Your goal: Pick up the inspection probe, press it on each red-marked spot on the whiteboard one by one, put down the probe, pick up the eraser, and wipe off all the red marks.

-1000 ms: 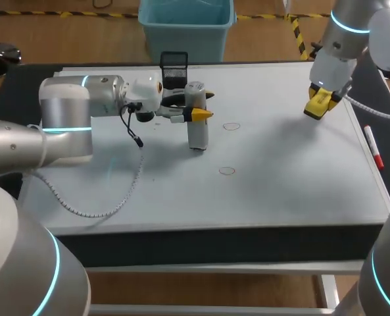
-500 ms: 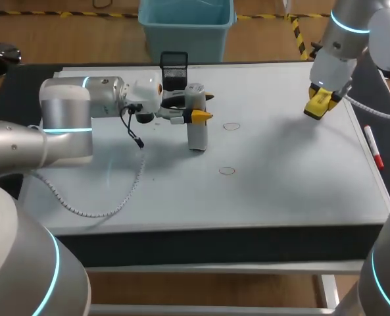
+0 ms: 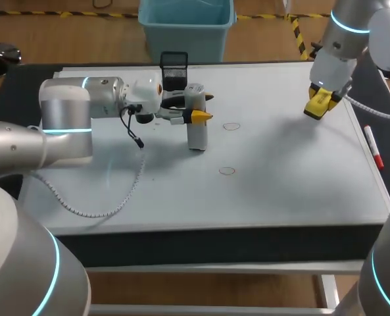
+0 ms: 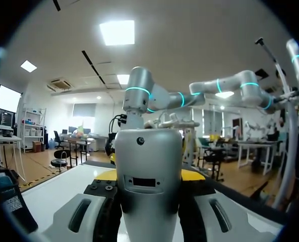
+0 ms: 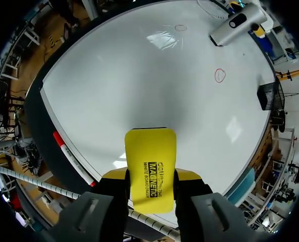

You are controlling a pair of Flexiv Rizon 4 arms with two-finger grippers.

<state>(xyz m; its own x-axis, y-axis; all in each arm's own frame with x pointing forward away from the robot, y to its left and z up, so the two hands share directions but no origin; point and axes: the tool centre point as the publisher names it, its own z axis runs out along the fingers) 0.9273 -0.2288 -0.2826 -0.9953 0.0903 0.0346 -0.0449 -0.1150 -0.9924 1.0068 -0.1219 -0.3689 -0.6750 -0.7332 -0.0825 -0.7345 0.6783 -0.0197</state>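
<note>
On the whiteboard point(image 3: 280, 178), one red circle point(image 3: 227, 171) lies nearer you than the inspection probe point(image 3: 196, 131) and just to its right. The probe stands upright, clamped between the fingers of your left claw point(image 3: 204, 105). A second red circle point(image 3: 231, 126) sits just right of the probe. Well to the probe's right, your right claw point(image 3: 318, 104) grips the yellow eraser point(image 5: 150, 166) above the board.

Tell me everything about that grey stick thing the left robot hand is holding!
The inspection probe is a smooth silver-grey tube, plastic-looking, with a small dark dot and a dark rectangular slot on one face. It stands upright, lower end down at the whiteboard. The left gripper clamps its upper part from two sides.
</note>
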